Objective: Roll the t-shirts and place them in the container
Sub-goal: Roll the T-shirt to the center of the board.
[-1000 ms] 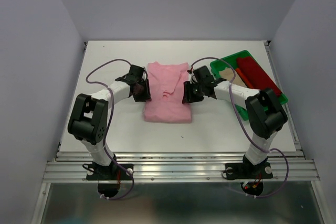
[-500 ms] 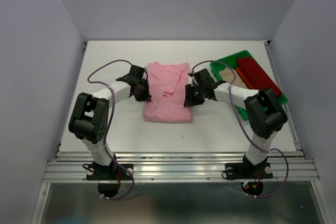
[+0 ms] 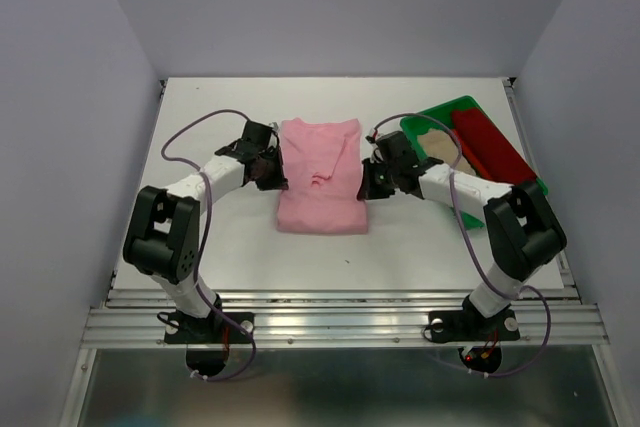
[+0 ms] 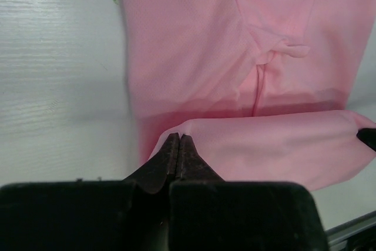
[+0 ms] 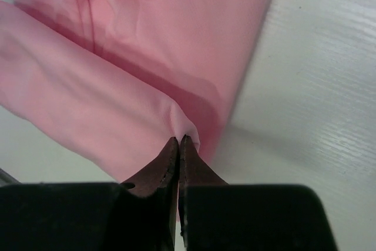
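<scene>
The pink t-shirt (image 3: 318, 179) lies flat in the middle of the worktop (image 3: 220, 247), folded into a long narrow panel. Its far end points away from the arms and its near end is squared off toward them. The left end effector (image 3: 272, 173) sits at the shirt's left edge and the right end effector (image 3: 368, 183) at its right edge, facing each other about halfway along the cloth. Both wrist views show the fingers pressed together with a thin pinch of pink fabric between the tips, so each end effector is clamped on the pink t-shirt. Between the two pinches a band of cloth stands up off the layer beneath and casts a darker shadow across it. This looks like the very start of the first turn. No roll has formed yet, and nearly the whole length of the shirt is flat and waiting to be wound up. To the right, the green tray (image 3: 436, 112) holds the dark red shirt (image 3: 490, 147) and the beige shirt (image 3: 438, 145) side by side. From above it is not possible to tell whether either is already rolled. As a judgement, the task is at an early stage for the pink shirt, and the state of the other two is unclear.
</scene>
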Action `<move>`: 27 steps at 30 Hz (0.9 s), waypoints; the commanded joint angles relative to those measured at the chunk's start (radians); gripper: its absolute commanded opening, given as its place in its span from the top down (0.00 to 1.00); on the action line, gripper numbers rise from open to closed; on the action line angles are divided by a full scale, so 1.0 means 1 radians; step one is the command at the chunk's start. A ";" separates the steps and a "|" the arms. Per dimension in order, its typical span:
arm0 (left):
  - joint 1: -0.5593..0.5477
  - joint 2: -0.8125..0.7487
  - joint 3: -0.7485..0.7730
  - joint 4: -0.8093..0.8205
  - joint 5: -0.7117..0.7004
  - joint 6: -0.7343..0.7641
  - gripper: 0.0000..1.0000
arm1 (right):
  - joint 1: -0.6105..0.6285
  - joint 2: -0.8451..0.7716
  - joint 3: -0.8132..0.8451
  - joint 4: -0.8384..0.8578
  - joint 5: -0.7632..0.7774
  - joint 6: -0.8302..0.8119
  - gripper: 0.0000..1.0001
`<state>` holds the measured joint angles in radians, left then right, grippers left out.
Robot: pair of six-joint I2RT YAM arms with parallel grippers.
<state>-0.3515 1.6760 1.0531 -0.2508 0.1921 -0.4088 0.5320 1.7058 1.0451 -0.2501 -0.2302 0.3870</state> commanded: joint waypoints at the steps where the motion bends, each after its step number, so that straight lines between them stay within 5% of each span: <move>1: 0.002 -0.114 -0.018 -0.016 0.030 -0.010 1.00 | 0.016 -0.083 -0.005 0.072 0.014 0.004 0.99; 27: 0.002 -0.417 -0.291 -0.001 0.223 -0.102 1.00 | 0.063 -0.347 -0.247 0.144 0.014 0.019 0.99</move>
<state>-0.3511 1.3163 0.7914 -0.2581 0.3588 -0.4961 0.5831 1.4120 0.8242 -0.1696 -0.2272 0.4011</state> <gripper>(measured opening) 0.017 0.034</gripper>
